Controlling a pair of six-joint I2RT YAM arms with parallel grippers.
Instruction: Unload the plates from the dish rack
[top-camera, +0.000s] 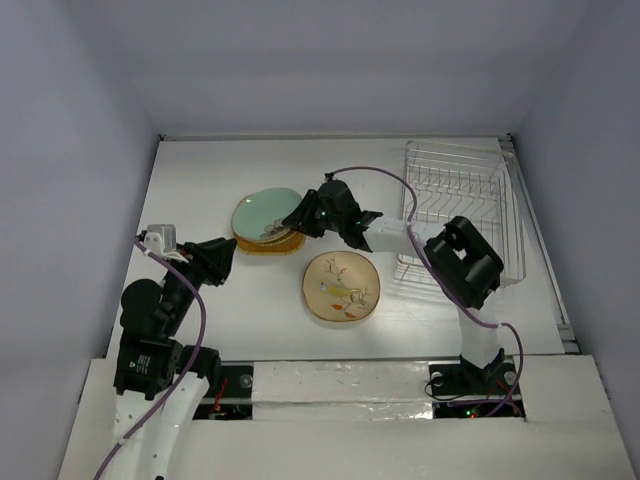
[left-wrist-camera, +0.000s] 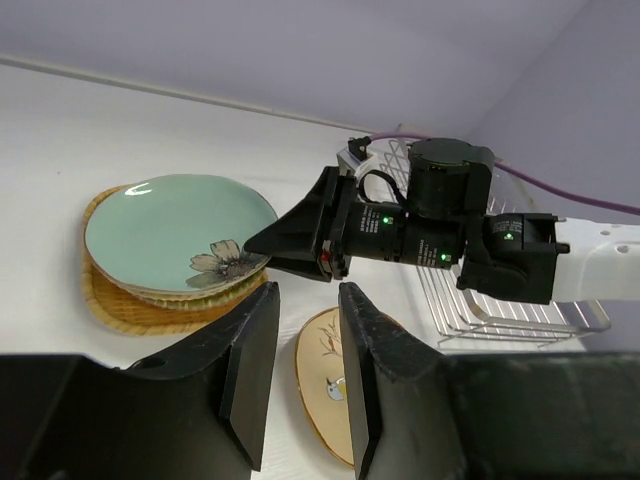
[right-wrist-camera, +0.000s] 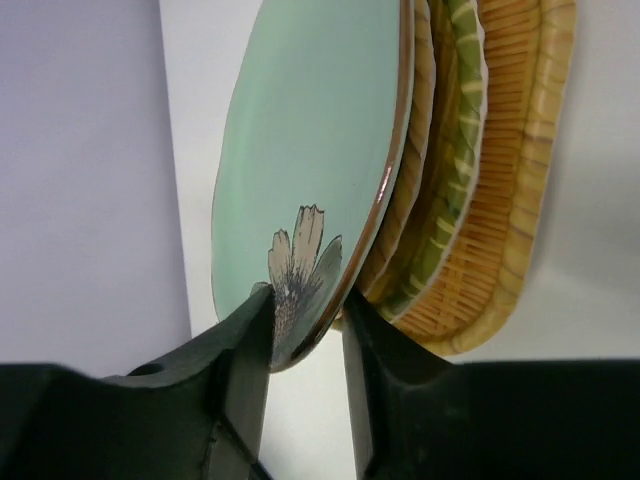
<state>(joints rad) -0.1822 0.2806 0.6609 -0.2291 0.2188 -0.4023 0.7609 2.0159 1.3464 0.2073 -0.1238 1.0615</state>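
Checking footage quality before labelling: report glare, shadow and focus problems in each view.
Top external: even light, with only a soft shadow under the cream plate. Left wrist: the left hand looms dark and soft-edged, while the pale green plate is sharp. Right wrist: a glare line runs along that plate's rim, and the right hand is nearly black.

the top camera looked steeply down from above and behind the arm bases (top-camera: 150, 370), far enough back to hold the whole counter (top-camera: 200, 180) and rack (top-camera: 460, 185). the left wrist camera sat low, facing past its own fingers (left-wrist-camera: 245, 370) across the counter toward the stack (left-wrist-camera: 150, 300), right arm (left-wrist-camera: 440, 235) and rack. the right wrist camera was rolled sideways, very near the green plate (right-wrist-camera: 300, 130) between its fingers (right-wrist-camera: 240, 380). all three shared the stack.
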